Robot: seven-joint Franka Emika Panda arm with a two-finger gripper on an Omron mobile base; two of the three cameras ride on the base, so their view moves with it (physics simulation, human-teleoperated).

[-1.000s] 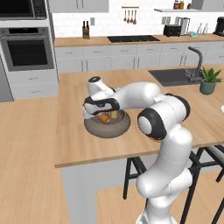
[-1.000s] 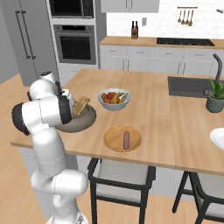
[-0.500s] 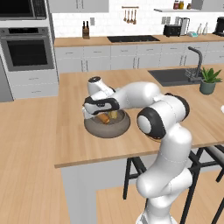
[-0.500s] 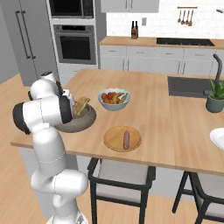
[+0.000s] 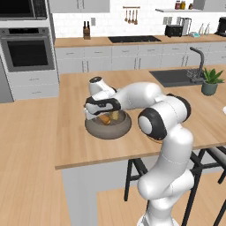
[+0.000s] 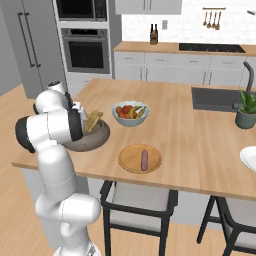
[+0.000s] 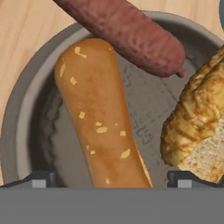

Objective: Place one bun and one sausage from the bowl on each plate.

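The dark grey bowl (image 5: 108, 133) stands on the island counter, with my gripper (image 5: 106, 116) lowered into it, open. In the hand view a long golden bun (image 7: 100, 127) lies on the bowl's floor (image 7: 26, 109) between my two fingertips (image 7: 41, 179), untouched by either. A brown sausage (image 7: 127, 33) rests across the far rim, and a second, flaky bun (image 7: 197, 131) lies to the right. The tan wooden plate (image 6: 131, 161) carries one sausage (image 6: 144, 159). Part of the white plate (image 6: 249, 159) shows at the right edge.
A pale bowl of fruit (image 6: 130, 113) stands just behind the wooden plate. A sink (image 5: 176, 77) with a tap and a potted plant (image 5: 210, 80) sit at the island's far right. Stools stand under the counter's near edge.
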